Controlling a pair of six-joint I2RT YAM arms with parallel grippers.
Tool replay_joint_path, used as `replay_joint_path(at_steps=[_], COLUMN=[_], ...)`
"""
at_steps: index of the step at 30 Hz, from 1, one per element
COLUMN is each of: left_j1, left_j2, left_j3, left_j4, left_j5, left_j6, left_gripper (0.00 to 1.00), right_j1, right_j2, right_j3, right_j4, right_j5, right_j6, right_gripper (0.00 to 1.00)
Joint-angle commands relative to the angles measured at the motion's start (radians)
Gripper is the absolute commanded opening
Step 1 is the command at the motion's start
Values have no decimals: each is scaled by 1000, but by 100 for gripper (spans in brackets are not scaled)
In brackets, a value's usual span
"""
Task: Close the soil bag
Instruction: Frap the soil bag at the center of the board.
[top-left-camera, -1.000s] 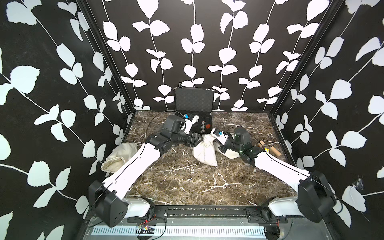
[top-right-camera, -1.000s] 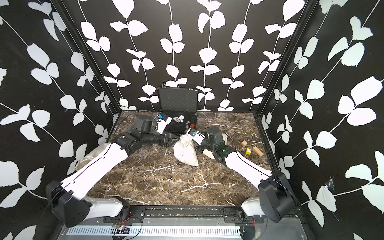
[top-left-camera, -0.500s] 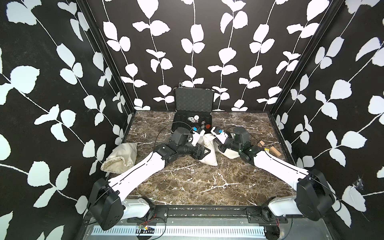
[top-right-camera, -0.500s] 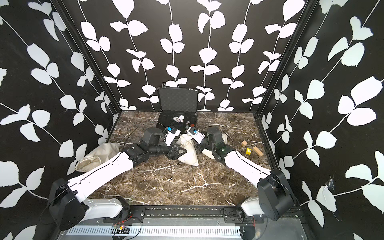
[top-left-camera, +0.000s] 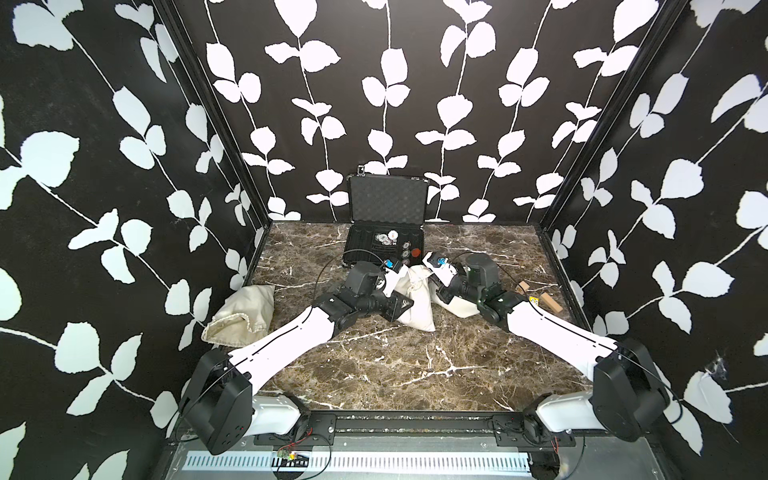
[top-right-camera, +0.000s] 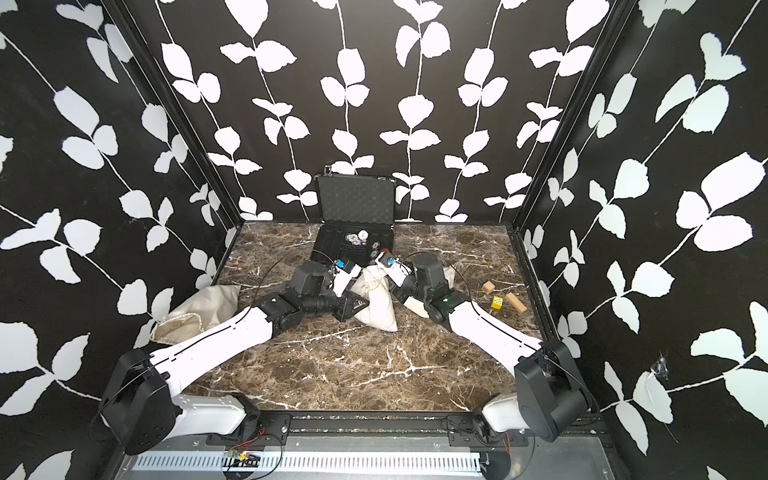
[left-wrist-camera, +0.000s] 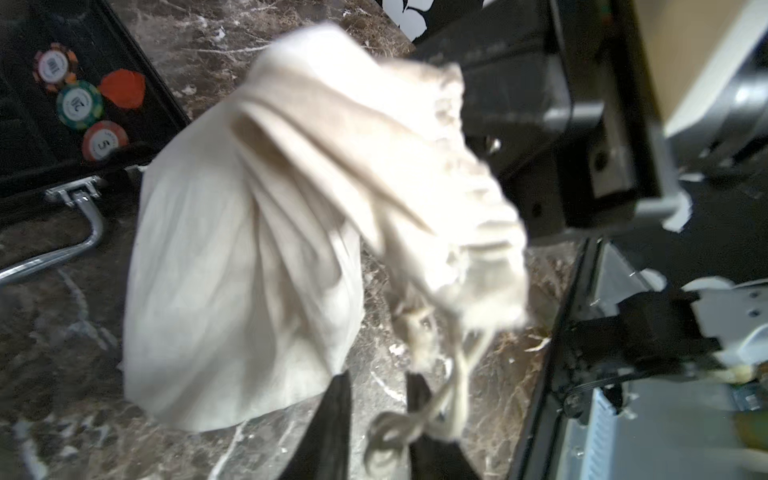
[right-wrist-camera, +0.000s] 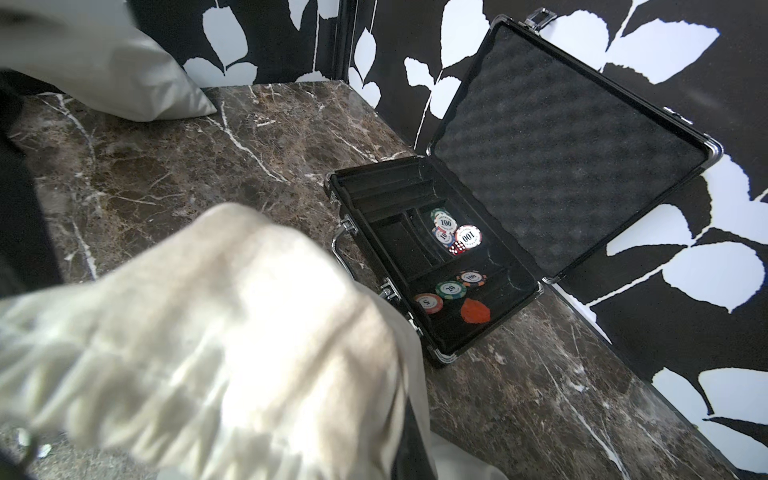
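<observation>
The soil bag (top-left-camera: 417, 309) (top-right-camera: 378, 311) is a cream cloth drawstring sack standing mid-table, its top gathered into folds (left-wrist-camera: 232, 249). My left gripper (top-left-camera: 409, 305) (top-right-camera: 366, 302) sits at the bag's left side. In the left wrist view its gripper (left-wrist-camera: 376, 382) has narrowed, and the knotted drawstring (left-wrist-camera: 432, 407) runs between its dark fingers. My right gripper (top-left-camera: 434, 293) (top-right-camera: 395, 293) is at the bag's ruffled mouth, shut on the cloth. That cloth (right-wrist-camera: 208, 332) covers the lower left of the right wrist view and hides all but one finger (right-wrist-camera: 410, 444).
An open black case (top-left-camera: 388, 203) with poker chips stands behind the bag, against the back wall. A second cream sack (top-left-camera: 245, 316) lies at the left edge, another (top-left-camera: 457, 309) under my right wrist. Wooden blocks (top-right-camera: 515, 301) and a yellow die (top-right-camera: 496, 302) sit far right.
My left arm swung from beside the case forward to the bag's left side, and its jaws narrowed around the drawstring. The right arm kept its hold and barely moved.
</observation>
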Motion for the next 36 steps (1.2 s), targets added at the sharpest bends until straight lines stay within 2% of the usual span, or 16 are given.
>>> replay_joint_path(at_steps=[1,2,5,11,18,24,32,36], left_j1=[2,1,1,50,50,49,48,49], left_j2=[-68,-84,-153,-225,-57,88,90,80], left_j3=[-20,-16,27,193,507,697,701,704], left_j4=[-2,-17,-110,-250,-330,-380,-334,-323], left_j5=[-21,-31,-92,-123,-47,-26,9,28], left_j6=[9,16,54,76,90,92,49,36], left_gripper=[3,0,0,0,0,0,0,0], right_j1=[4,4,-6,-38,-32,5,64,82], right_j2=[5,7,22,0,-81,-173,-195,-146], right_j3=[46,50,59,9,3,0,22,46], right_j4=[53,50,27,76,70,80,177,215], right_j5=[50,68,137,134,31,-46,-124,-73], right_j6=[12,11,9,30,32,34,92,87], right_gripper=[0,0,1,22,50,66,69,64])
